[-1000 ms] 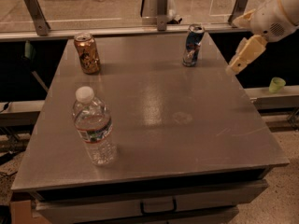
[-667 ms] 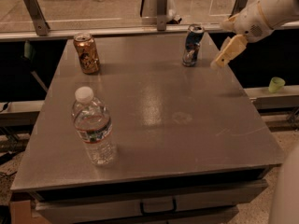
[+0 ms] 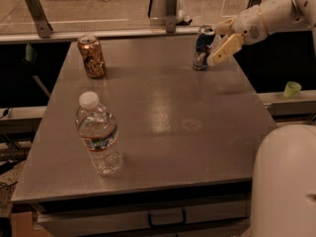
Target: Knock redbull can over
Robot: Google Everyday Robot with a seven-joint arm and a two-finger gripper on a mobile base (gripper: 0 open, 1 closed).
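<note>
1. The gripper (image 3: 215,44) hangs over the far right corner of the grey table (image 3: 207,147), at the end of the white arm (image 3: 269,15) that reaches in from the upper right.
2. Its jaws stand spread apart, holding nothing. One cream finger points toward the top of the can, and the other slants down toward the can's base.
3. The redbull can (image 3: 203,47) stands upright just to the left of the jaws, close against them. Whether the lower fingertip touches the can's side or stops just short of it cannot be told.
4. The can is slim, blue and silver, with a silver top. It rests on the table near the far edge, right in front of the jaws' opening.
5. Far to the left of the jaws, at about the same depth on the table, a stouter copper-orange can (image 3: 92,56) stands upright.
6. Well apart from the jaws, to their left and much nearer the camera, a clear water bottle (image 3: 98,139) with a white cap stands upright on the near left part of the table.
7. To the right of the jaws and below them, off the table, a small green cup (image 3: 292,89) sits on a ledge.
8. The robot's white body (image 3: 286,181) fills the near right corner, well below the jaws.
</note>
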